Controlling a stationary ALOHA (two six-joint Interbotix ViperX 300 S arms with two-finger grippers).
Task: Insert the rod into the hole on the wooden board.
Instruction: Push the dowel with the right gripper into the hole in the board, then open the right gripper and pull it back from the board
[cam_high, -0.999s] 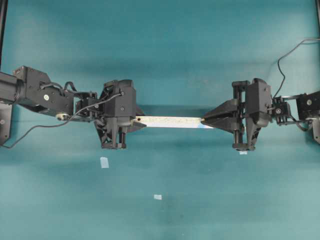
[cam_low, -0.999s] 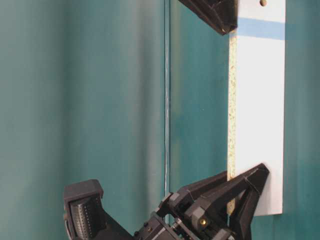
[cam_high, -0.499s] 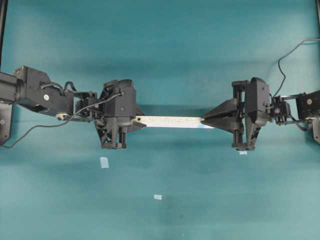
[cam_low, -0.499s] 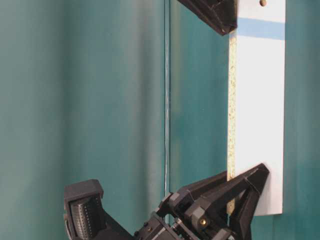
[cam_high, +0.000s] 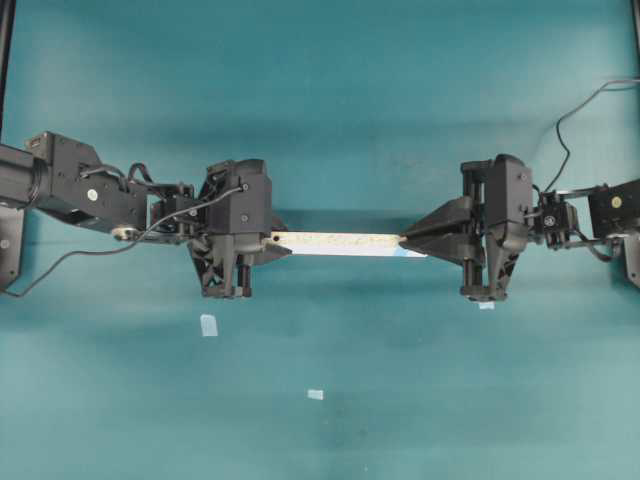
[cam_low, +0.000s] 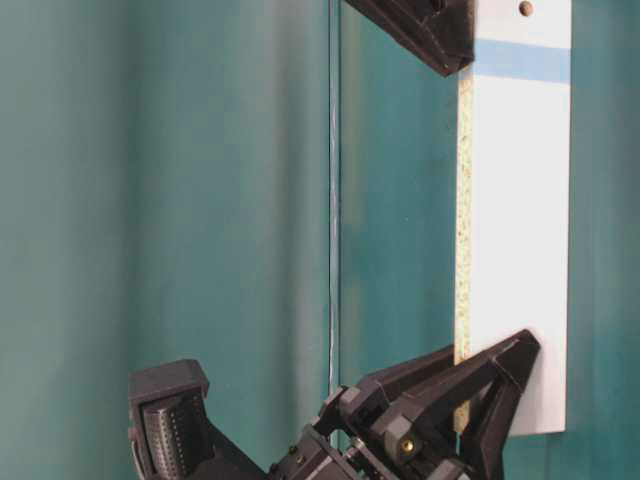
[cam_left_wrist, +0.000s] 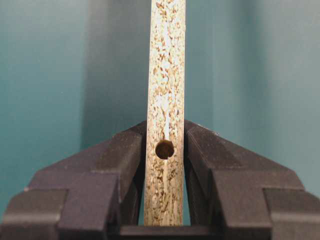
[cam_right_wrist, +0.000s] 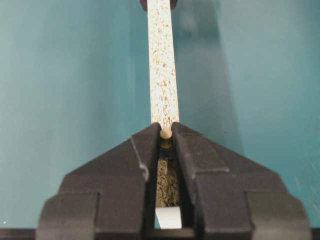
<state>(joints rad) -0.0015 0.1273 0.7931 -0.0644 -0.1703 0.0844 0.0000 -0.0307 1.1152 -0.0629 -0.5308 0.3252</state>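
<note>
rod (cam_right_wrist: 166, 133): tiny, light, stiff, smooth; right gripper (cam_right_wrist: 166, 131) pinches it by its sides over the board (cam_high: 340, 243). left gripper (cam_left_wrist: 165, 150) clamps the board's plain end; you keep that.

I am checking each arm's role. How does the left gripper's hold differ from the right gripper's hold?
The left gripper clamps the board itself, jaws flat on both faces; the right gripper pinches the small rod above the board's edge. Beside the left jaws an empty dark hole shows; between the right jaws no hole can be seen. Both sit at opposite ends of the board, nearly closed.
</note>
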